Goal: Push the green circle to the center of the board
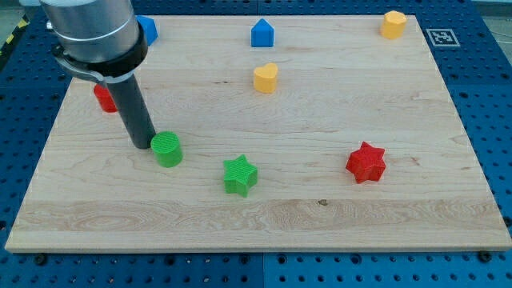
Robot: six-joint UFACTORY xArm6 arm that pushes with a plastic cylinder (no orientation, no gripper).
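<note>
At lower left of the table [416, 216], the jawless rod's tip [142, 145] touches the green circle [167, 149]; an off-centre shove could send it into the green star [240, 174].

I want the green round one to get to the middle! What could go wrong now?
My tip sits just left of the green circle, maybe touching it. A straight push toward the view's right could knock it into the green star and drag that along. The circle is round, so an off-centre push may let it slip aside. A red block lies half hidden behind the rod.
</note>
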